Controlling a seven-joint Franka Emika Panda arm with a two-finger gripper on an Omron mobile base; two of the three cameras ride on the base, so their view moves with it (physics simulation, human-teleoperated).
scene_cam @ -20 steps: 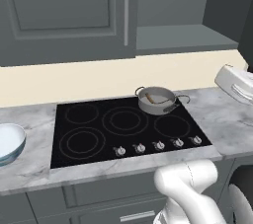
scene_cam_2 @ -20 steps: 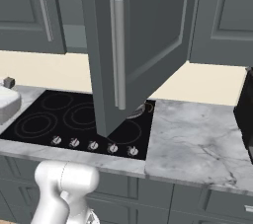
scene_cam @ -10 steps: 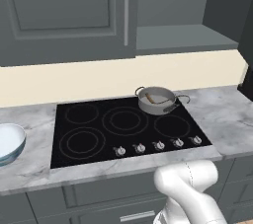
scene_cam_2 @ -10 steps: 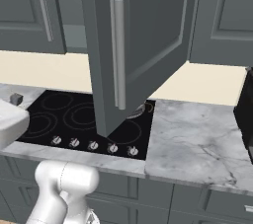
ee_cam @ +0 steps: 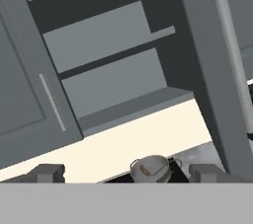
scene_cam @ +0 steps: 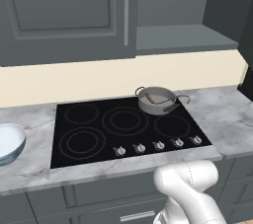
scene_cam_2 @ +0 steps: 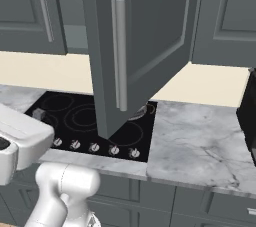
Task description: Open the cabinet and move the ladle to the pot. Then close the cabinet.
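The cabinet [scene_cam: 64, 16] has its left door shut and its right door [scene_cam_2: 150, 36] swung out over the cooktop, baring empty shelves [ee_cam: 113, 70]. The small silver pot [scene_cam: 157, 100] stands on the back right burner. The ladle [scene_cam: 149, 98] lies inside it, brown wooden end towards the left rim. In the hand view the pot [ee_cam: 150, 168] and ladle [ee_cam: 145, 170] sit low between my fingertips. My gripper [ee_cam: 127, 172] is open and empty, well back from the cabinet and facing it. My white gripper body and one grey fingertip [scene_cam_2: 38, 114] show at the left of the right base view.
A black cooktop [scene_cam: 123, 124] with a row of knobs [scene_cam: 158, 145] fills the counter's middle. A pale blue-white bowl [scene_cam: 7, 141] sits at the far left. A dark appliance [scene_cam_2: 249, 121] stands at the right. The open door's bar handle [scene_cam_2: 119, 53] hangs over the cooktop's right side.
My hand has left the right edge of the left base view and come lower and further into the left of the right base view. Pot, ladle and doors have not moved.
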